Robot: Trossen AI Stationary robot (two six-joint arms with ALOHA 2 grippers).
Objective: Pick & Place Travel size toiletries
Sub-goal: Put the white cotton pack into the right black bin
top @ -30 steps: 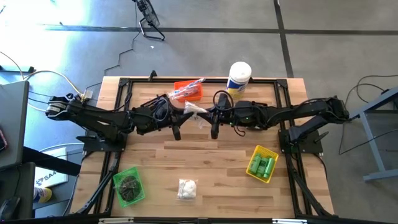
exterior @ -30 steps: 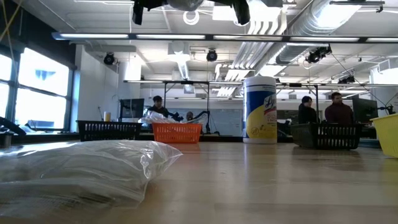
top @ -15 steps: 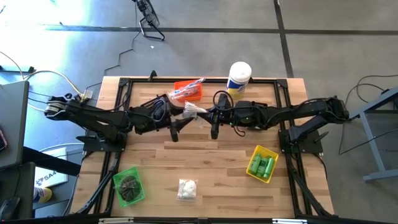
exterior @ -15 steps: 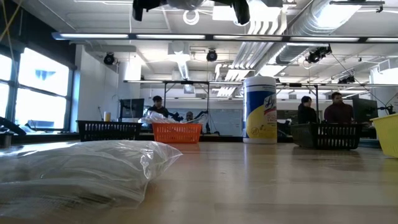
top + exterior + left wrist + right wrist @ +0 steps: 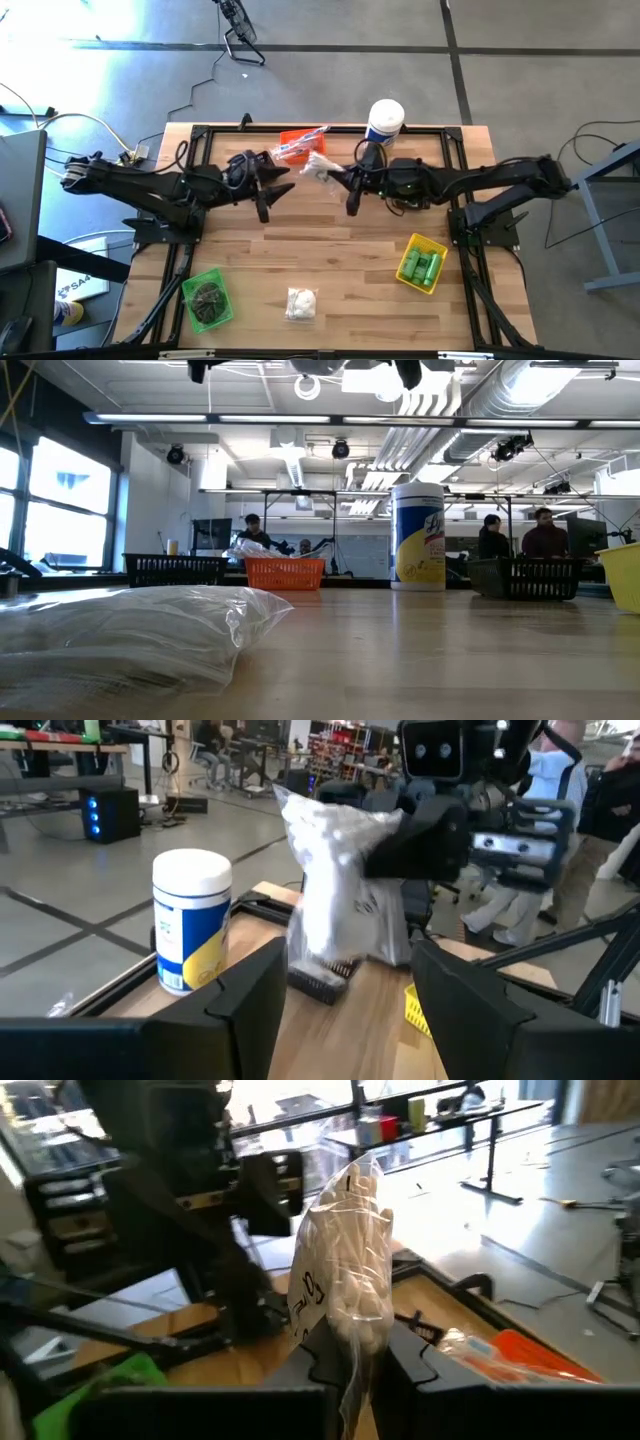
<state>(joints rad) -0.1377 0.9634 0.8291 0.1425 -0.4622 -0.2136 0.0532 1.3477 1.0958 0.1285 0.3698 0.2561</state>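
One table (image 5: 340,260) carries one white canister (image 5: 385,120) at 12 o'clock and five bins: orange (image 5: 300,147) at 11, yellow (image 5: 422,263) at 4, green (image 5: 207,299) at 7, two black ones under the arms. One puff bag (image 5: 301,303) lies at 6. The right tool (image 5: 328,172) pinches a bag of white swabs (image 5: 320,166) aloft, mid-table. The left tool (image 5: 272,186), fingers now spread and empty, has let go and drawn back toward 9.

— What sits at the far edge of the table (image 5: 330,260)?
— A tall white canister (image 5: 384,122), and an orange bin (image 5: 300,146) left of it.
— Nearer?
— A green bin (image 5: 206,300) left, a yellow bin (image 5: 422,262) right, two black ones under the arms.
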